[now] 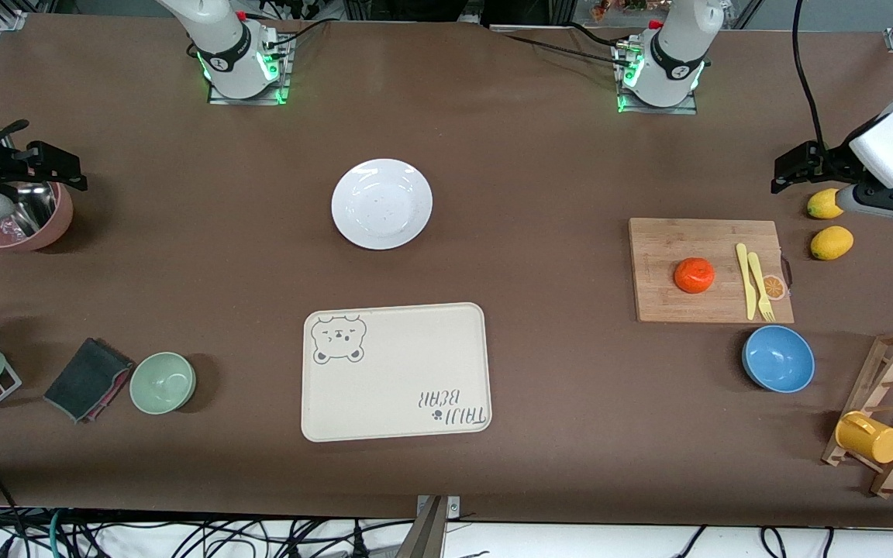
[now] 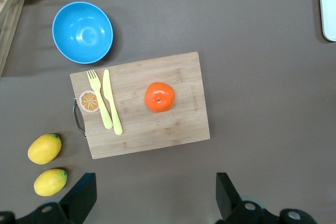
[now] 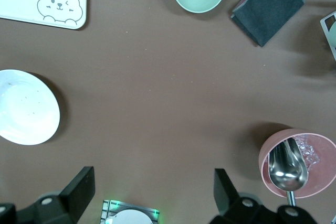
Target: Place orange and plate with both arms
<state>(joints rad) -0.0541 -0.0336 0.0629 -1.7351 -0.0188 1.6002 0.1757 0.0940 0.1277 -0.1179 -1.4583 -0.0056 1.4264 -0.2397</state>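
Note:
The orange [image 1: 694, 275] [image 2: 159, 97] rests on a wooden cutting board [image 1: 671, 240] toward the left arm's end of the table. The white plate [image 1: 381, 204] [image 3: 23, 107] lies empty on the table near the middle, farther from the front camera than the cream bear tray [image 1: 396, 372]. My left gripper [image 1: 791, 167] [image 2: 156, 184] hangs open and empty, high over the table beside the board and the lemons. My right gripper [image 1: 43, 159] [image 3: 152, 179] is open and empty too, up over the pink bowl at the right arm's end.
A yellow knife and fork [image 1: 753, 279] lie on the board. Two lemons [image 1: 832, 242] and a blue bowl [image 1: 778, 358] sit near it, and a wooden rack holds a yellow mug [image 1: 869, 438]. At the right arm's end are a pink bowl with a spoon [image 1: 24, 221], a green bowl [image 1: 163, 382] and a dark cloth [image 1: 86, 380].

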